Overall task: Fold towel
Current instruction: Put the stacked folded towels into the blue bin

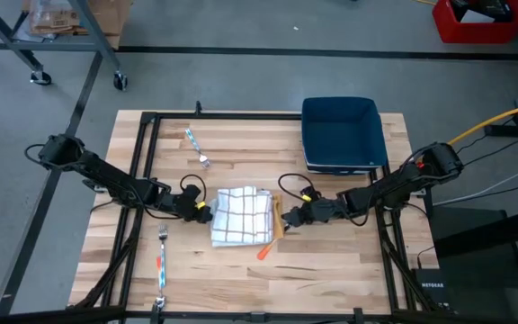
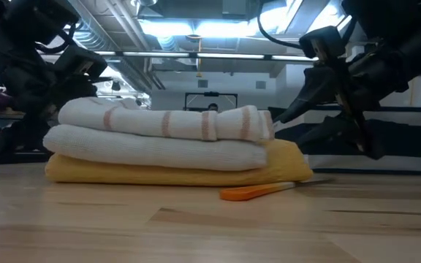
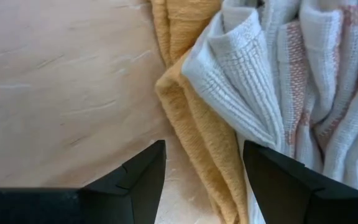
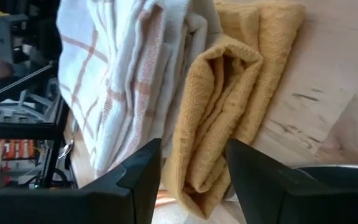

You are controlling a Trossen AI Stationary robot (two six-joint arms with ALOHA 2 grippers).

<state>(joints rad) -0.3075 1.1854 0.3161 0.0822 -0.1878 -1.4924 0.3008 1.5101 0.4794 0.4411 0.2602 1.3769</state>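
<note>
A white towel with brown checks [image 1: 241, 211] lies folded on top of a folded yellow towel [image 1: 277, 225] at the table's middle; the stack shows in the low view as white towel [image 2: 159, 128] over yellow towel [image 2: 174, 172]. My left gripper [image 1: 203, 210] is open at the stack's left side, its fingers on either side of the yellow towel's edge [image 3: 207, 155]. My right gripper [image 1: 288, 216] is open at the stack's right side, its fingers on either side of the yellow towel's folded end [image 4: 201, 143]. My left gripper [image 3: 204, 186] comes in slanting down from the table's left; the yellow towel's edge lies between its open fingers, and I cannot tell whether they touch it. My right gripper [image 4: 194, 186] comes in slanting down from the right; the yellow fold fills most of the gap, and touch cannot be told.
A blue bin [image 1: 342, 133] stands at the far right. A fork [image 1: 196, 146] lies far left of the stack, a fork [image 1: 162, 236] near left. An orange-handled utensil [image 1: 266, 252] lies against the stack's near right corner. Bare wood lies along the near edge.
</note>
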